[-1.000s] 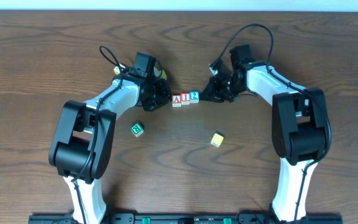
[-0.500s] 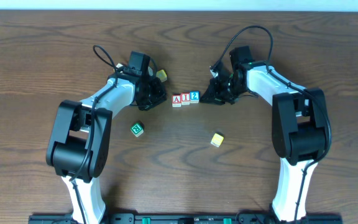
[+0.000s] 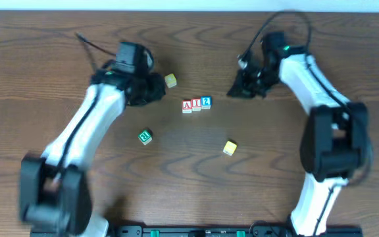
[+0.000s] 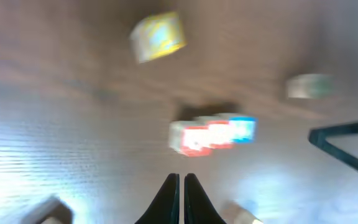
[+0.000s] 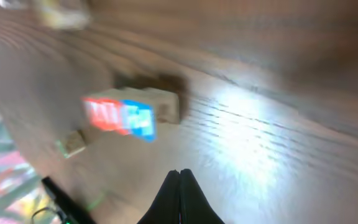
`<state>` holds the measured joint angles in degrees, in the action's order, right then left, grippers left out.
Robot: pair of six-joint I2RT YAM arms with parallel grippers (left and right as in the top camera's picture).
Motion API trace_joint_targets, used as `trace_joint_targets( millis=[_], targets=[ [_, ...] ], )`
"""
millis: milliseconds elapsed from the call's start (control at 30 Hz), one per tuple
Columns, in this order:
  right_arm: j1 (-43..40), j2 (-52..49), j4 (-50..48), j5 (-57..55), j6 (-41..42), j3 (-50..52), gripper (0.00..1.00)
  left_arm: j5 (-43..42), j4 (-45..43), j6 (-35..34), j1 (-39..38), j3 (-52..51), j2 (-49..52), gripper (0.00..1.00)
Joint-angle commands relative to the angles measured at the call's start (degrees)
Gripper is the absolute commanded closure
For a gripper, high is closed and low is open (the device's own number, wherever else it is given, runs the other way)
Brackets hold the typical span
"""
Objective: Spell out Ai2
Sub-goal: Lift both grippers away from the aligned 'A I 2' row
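Three small blocks stand touching in a row mid-table: a red A block (image 3: 187, 105), a red I block (image 3: 196, 104) and a blue 2 block (image 3: 206, 102). The row also shows, blurred, in the left wrist view (image 4: 211, 134) and the right wrist view (image 5: 126, 113). My left gripper (image 3: 158, 90) is shut and empty, left of the row and apart from it; its fingertips (image 4: 180, 180) are pressed together. My right gripper (image 3: 234, 92) is shut and empty, right of the row and apart from it; its fingertips (image 5: 179, 174) meet.
A yellow block (image 3: 170, 80) lies just right of the left gripper, also in the left wrist view (image 4: 158, 36). A green block (image 3: 145, 136) lies at the front left and another yellow block (image 3: 229, 147) at the front right. The table is dark wood.
Both arms have pulled back from the block row: the left to the left and up, the right to the right and up. The three blocks have stayed in place.
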<state>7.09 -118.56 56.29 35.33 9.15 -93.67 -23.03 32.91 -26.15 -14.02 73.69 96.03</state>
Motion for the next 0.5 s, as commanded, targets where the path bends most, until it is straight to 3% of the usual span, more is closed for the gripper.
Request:
trace_joint_targets(
  millis=[0, 67, 100, 133, 167, 233, 467],
  targets=[
    [0.5, 11.8, 3.6, -5.2, -3.9, -5.9, 0.99, 2.5, 2.6, 8.9, 0.1, 2.2, -12.5, 0.94],
    [0.9, 17.0, 5.6, -6.7, -3.9, -7.6, 0.99, 2.5, 4.4, 11.8, 0.1, 2.2, -19.1, 0.92],
    [1.2, 20.5, 6.5, -6.9, -3.9, -8.3, 0.98, 2.5, 5.2, 12.9, 0.1, 2.2, -22.5, 0.85],
    [1.4, 23.7, 6.9, -6.9, -3.9, -8.6, 0.89, 2.5, 5.8, 13.5, 0.1, 2.2, -25.2, 0.75],
    [1.6, 26.8, 7.0, -6.9, -3.9, -8.7, 0.65, 2.5, 6.1, 14.1, 0.1, 2.2, -28.3, 0.55],
    [2.0, 32.9, 7.1, -6.9, -3.9, -8.7, 0.01, 2.5, 6.3, 14.2, 0.1, 2.2, -33.8, 0.05],
    [2.0, 48.4, 8.3, -6.9, -3.9, -8.7, 0.01, 2.7, 6.5, 14.2, 0.1, 2.2, -46.5, 0.04]
  ],
)
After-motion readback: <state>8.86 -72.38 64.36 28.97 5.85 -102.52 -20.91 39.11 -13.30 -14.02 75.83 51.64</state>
